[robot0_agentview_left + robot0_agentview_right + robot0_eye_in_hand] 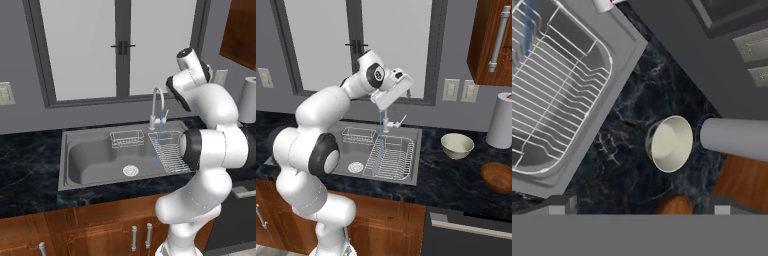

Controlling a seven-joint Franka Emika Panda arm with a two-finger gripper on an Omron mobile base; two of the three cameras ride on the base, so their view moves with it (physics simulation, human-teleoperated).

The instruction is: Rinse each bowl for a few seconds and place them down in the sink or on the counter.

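gripper (pixel 639 210) is spread wide and empty, up above the right edge of the sink (pixel 416 155) with the hand camera looking down at the counter (pixel 456 180); no bowl is rinsed yet as far as I can judge

where things are:
- cream bowl (pixel 457 145) upright on the counter, right of the sink, near the paper-towel roll (pixel 501 120)
- wooden bowl (pixel 497 177) further right and closer to the counter's front edge, apart from the cream one
- water is running: a thin blue stream drops from the faucet (pixel 158 102) onto the wire rack (pixel 390 157)

risks from here, my read:
- cream bowl has a thin rim and a glossy curved wall; a pinch on the rim that lands off-centre likely tips or skates it toward the towel roll
- the roll stands close behind the cream bowl, so a descent that comes in too far back could knock it
- wooden bowl is near the front edge; a push instead of a clean pinch could send it off the counter
- the faucet spout sits in the carry path from counter to stream; swinging a held bowl in low could clip it
- the rack fills the right half of the basin under the stream, so a bowl set down there may rock on the wires; the open basin by the drain (pixel 130 170) looks like the safer spot
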